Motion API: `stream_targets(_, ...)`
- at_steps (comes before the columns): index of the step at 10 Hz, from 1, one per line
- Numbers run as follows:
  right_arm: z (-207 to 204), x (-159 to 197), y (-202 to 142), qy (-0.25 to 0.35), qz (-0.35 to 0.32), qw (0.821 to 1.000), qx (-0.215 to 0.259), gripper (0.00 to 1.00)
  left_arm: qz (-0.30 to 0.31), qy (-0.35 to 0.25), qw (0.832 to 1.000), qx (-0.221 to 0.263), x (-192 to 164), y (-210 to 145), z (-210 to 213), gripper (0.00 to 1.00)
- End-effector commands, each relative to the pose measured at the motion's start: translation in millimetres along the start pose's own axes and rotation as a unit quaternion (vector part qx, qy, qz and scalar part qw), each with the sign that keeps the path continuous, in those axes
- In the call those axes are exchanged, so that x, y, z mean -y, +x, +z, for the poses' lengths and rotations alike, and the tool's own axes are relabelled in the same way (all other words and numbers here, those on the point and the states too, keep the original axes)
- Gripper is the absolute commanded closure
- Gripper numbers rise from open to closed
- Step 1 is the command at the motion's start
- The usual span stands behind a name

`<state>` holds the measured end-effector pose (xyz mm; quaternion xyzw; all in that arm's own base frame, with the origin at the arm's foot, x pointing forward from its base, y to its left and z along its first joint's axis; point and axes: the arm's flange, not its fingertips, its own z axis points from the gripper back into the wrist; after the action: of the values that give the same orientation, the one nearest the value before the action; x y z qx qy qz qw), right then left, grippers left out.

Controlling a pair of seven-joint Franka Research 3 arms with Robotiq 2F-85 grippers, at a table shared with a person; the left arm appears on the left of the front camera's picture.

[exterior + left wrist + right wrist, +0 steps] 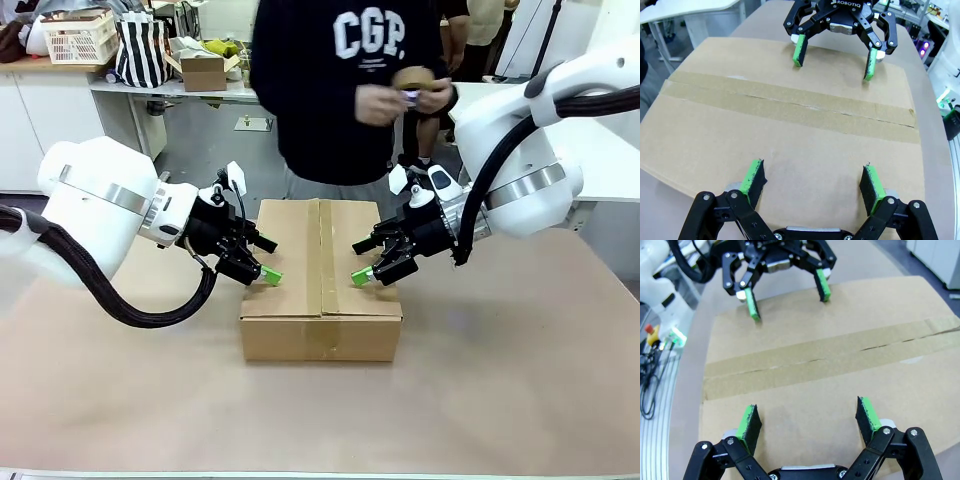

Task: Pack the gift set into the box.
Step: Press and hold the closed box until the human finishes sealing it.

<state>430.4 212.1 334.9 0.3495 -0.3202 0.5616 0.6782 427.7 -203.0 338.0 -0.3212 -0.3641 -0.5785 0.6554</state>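
Closed taped box (320, 275), both hands spread above

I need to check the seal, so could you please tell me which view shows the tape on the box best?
The left wrist view: the tape crosses the box close up, its seam line sharp. The right wrist view shows it similarly; the front view shows it foreshortened.

Bright, even light; person's hands blurred

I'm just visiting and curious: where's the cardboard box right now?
In the front view, the box sits closed at the table's middle, between the open left gripper and right gripper, before the person.
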Motion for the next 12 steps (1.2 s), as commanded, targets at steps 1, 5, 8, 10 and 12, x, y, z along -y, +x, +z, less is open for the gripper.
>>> stream_targets(1, -0.6, -0.5, 0.2, -0.004, -0.004, 1.000, -0.008, 0.00, 0.006, -0.001, 1.000, -0.002, 0.2, -0.6, 0.9, 0.00)
stream_targets(5, -0.6, -0.5, 0.2, -0.004, -0.004, 1.000, -0.008, 0.00, 0.006, -0.001, 1.000, -0.002, 0.2, -0.6, 0.9, 0.00)
stream_targets(8, -0.6, -0.5, 0.2, -0.004, -0.004, 1.000, -0.008, 0.00, 0.006, -0.001, 1.000, -0.002, 0.2, -0.6, 0.9, 0.00)
stream_targets(10, -0.6, -0.5, 0.2, -0.004, -0.004, 1.000, -0.008, 0.00, 0.006, -0.001, 1.000, -0.002, 0.2, -0.6, 0.9, 0.00)
stream_targets(12, -0.6, -0.5, 0.2, -0.004, -0.004, 1.000, -0.008, 0.00, 0.006, -0.001, 1.000, -0.002, 0.2, -0.6, 0.9, 0.00)
